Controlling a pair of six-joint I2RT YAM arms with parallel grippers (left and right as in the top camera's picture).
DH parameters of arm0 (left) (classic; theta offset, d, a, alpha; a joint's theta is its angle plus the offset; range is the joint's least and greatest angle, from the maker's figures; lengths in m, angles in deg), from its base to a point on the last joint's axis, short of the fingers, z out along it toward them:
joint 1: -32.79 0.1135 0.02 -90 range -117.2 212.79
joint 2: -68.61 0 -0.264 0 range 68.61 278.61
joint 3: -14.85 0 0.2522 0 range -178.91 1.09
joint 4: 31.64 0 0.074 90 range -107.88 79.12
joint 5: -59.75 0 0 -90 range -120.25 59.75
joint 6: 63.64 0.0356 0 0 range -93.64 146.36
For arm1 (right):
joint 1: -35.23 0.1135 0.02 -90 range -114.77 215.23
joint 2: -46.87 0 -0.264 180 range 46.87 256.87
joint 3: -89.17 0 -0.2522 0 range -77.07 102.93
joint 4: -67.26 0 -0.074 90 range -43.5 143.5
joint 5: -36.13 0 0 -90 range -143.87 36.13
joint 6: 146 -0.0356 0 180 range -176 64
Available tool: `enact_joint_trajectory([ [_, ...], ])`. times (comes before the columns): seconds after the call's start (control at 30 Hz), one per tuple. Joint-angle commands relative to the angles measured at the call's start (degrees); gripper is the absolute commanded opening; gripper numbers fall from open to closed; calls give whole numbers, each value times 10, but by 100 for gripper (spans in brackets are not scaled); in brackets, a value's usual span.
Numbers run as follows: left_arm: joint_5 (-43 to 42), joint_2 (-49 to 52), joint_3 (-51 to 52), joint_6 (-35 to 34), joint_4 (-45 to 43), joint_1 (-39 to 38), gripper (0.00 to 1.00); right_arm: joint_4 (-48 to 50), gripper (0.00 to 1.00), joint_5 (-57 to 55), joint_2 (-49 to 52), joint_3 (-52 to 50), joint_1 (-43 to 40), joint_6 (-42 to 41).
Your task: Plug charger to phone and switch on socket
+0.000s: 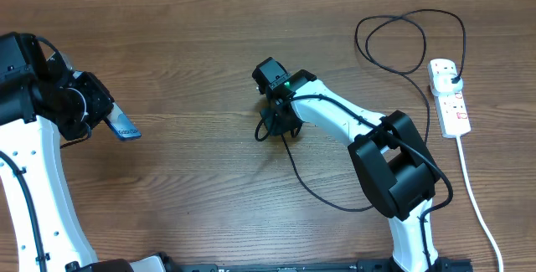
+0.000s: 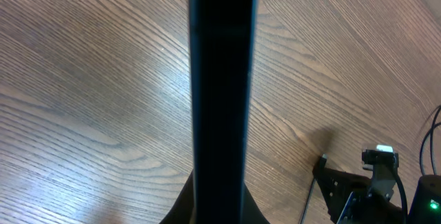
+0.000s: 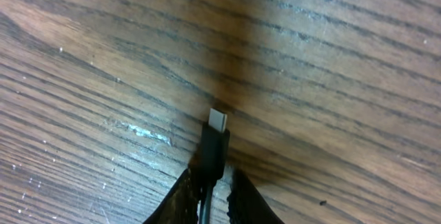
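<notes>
Left hand (image 1: 102,115) clamps the phone (image 1: 124,127), far left of the socket (image 1: 452,105). Right hand (image 1: 273,127), nearer the socket, is about to pinch the charger (image 3: 215,145) tip at the surface (image 1: 193,63); its plug (image 1: 452,75) sits in the socket.

silver-tipped black charger (image 3: 213,151), white-and-red socket (image 1: 450,105), seemingly blue-teal phone (image 1: 124,127), brown, finely streaked wood-grain table (image 1: 209,54).

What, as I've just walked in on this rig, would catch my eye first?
The left fingers hold the phone at far left. Near the centre, the right fingers are about to pinch the charger just behind its connector tip. The socket lies at far right, a white plug with a black cable in it.
</notes>
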Motion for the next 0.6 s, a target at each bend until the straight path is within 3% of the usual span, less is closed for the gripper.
enact_joint_trajectory([
  [0.0, -7, -6, -7, 9, -4, -4, 4, 7, 17, -7, 12, -18, -4, 1],
  [0.1, -7, -6, -7, 9, -4, -4, 4, 11, 16, -6, 12, -19, -4, 1],
  [0.2, -10, -6, -7, 13, -4, -4, 4, 11, 4, -5, 12, -19, -4, 1],
  [0.3, -71, -6, -7, 66, -8, -4, 4, 0, 4, 2, 6, -14, -10, 0],
  [0.57, -312, -11, -7, 188, -26, 0, 4, -18, 4, 383, -97, -9, -122, 81],
])
